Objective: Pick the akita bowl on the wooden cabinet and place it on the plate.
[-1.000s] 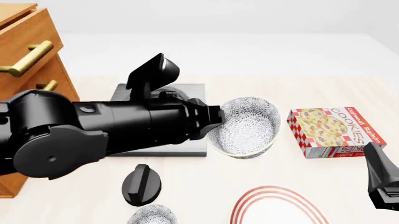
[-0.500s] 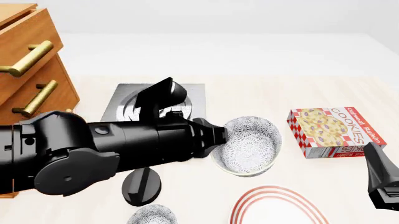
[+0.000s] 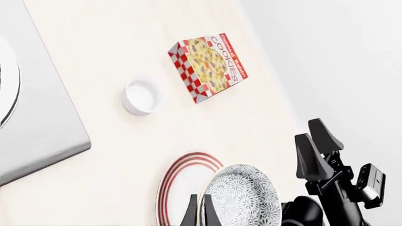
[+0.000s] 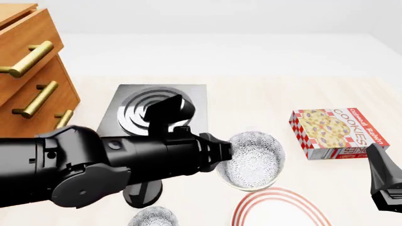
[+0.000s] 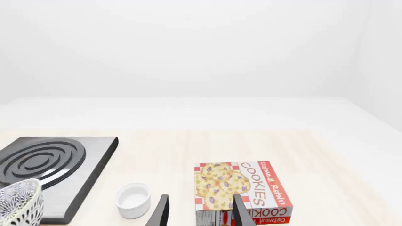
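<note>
- Closest to us, the plate [image 4: 279, 207] lies at the table's front edge, red rings showing.
- Our left gripper [image 3: 199, 213] pinches the bowl [image 4: 251, 160] by its rim, fingers closed on it, carrying it in the air just behind the plate and overlapping its far edge.
- Our right gripper [image 5: 199, 212] hangs at the right, fingers parted and holding nothing.
- Just beyond it sits the cookie box [image 4: 333, 133]; a small white cup [image 5: 133, 200] is beside that.
- Further back comes the stove [image 4: 157, 108].
- The cabinet [image 4: 28, 75] stands at far left, well apart from the bowl.
</note>
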Available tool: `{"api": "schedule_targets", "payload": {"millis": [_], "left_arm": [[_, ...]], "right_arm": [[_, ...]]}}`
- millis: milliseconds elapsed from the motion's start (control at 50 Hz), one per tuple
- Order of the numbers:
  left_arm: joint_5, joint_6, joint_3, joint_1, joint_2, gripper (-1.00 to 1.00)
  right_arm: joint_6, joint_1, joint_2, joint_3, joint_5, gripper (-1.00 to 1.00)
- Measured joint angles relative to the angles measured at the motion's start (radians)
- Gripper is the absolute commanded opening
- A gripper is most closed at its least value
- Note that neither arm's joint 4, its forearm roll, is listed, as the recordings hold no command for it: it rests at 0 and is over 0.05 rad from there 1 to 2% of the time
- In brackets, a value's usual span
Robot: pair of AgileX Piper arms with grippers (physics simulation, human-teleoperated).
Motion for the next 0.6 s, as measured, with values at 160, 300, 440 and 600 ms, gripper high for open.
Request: {"api": "schedule_targets", "payload": {"millis": [160, 300, 440, 600], "left_arm": [[-0.014, -0.005, 0.004, -0.009, 0.019, -1.00], [-0.027, -0.008, 0.008, -0.012, 0.037, -1.00], [-0.041, -0.009, 0.012, -0.010, 0.057, -1.00], [-0.058, -0.010, 0.014, -0.008, 0.082, -1.00]], "right_arm": [[0.000, 0.000, 0.000, 0.000, 0.000, 1.00], [0.000, 0.000, 0.000, 0.000, 0.000, 1.00], [0.000, 0.000, 0.000, 0.000, 0.000, 1.00], [0.000, 0.000, 0.000, 0.000, 0.000, 1.00]]}}
